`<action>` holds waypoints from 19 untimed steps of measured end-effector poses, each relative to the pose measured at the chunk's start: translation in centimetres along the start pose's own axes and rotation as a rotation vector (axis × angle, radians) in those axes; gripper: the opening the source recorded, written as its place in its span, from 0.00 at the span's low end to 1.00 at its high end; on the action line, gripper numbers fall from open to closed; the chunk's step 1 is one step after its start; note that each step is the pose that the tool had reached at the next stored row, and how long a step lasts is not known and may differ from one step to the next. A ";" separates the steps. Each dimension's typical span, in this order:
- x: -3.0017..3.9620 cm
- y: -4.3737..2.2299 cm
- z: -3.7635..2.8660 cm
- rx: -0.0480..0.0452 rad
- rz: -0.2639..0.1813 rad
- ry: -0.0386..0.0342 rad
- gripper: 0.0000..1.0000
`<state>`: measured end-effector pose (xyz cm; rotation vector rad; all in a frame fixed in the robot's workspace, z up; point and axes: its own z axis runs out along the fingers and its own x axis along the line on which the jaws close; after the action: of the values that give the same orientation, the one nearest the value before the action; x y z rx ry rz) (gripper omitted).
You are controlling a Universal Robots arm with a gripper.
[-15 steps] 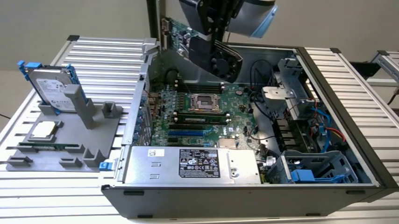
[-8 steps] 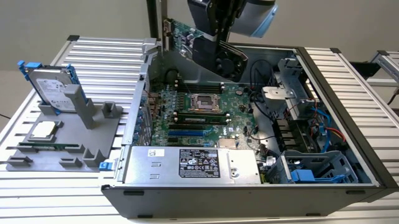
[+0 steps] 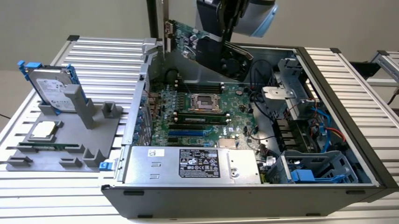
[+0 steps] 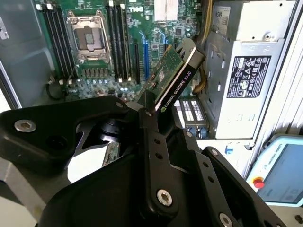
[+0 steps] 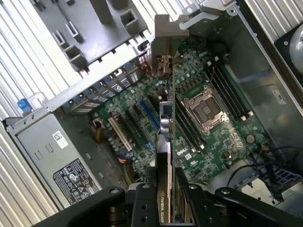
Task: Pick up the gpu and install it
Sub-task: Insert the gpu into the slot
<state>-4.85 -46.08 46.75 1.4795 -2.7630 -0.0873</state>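
Your gripper (image 5: 164,195) is clamped on the gpu (image 5: 164,151), one finger on each face near its upper edge; you hold the card on edge in the air above the motherboard (image 3: 199,109) inside the open case (image 3: 249,200), clear of the slots; in the exterior view it hangs tilted over the case's far end; the drive (image 3: 53,88) stands on the fixture (image 3: 62,140) at that view's left.

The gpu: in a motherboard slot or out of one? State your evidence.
Out. The gripper holds the gpu in the air above the open case, clear of the motherboard.
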 end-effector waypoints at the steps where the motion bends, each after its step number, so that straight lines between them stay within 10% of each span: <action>1: -0.05 -0.07 0.00 -0.0002 -0.009 0.0004 0.00; 19: -0.33 -0.50 -0.02 -0.0054 -0.233 0.0115 0.00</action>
<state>-4.26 -46.08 46.75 1.7876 -2.5669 -0.0865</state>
